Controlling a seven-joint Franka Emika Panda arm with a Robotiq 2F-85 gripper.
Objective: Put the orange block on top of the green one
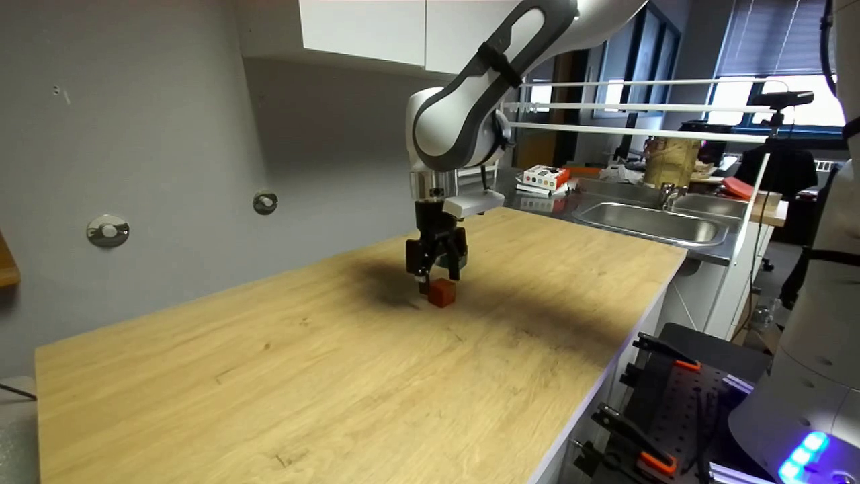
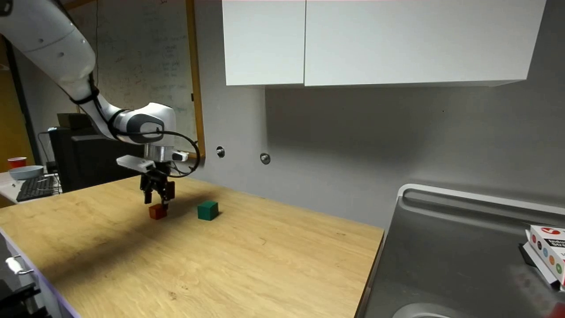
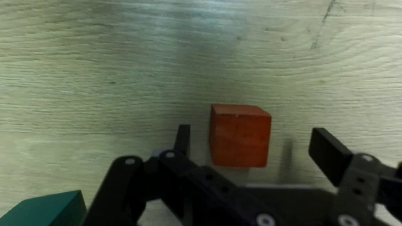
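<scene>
Orange-red plain-sided cube (image 3: pixel 241 140) sits on pale wood-grain tabletop (image 2: pixel 265 256) btwn wide-spread jaws of my black gripper (image 3: pixel 250 134), I've nothing held; dk green plain-sided cube (image 2: pixel 206 211) stands nr, outside them.

The claw (image 1: pixel 439 275) stands spread, and in the wrist view the orange block (image 3: pixel 240 139) shows between its fingers: tight room on the side of the green block (image 2: pixel 208 210), a wider gap on the opposite side. The green block obstructs the way toward the corner of the table (image 1: pixel 269 403) shared by the edges along the wall (image 1: pixel 168 168) and the sink (image 1: pixel 648 223); bare wood lies between it and the claw. The wall bars passage beyond its edge, with cabinets (image 2: pixel 375 42) overhanging toward that corner. Broad room runs over bare wood to the edge opposite the sink and, below the sloping arm (image 1: pixel 457 121), to the edge by the robot's base (image 1: pixel 799 349).
</scene>
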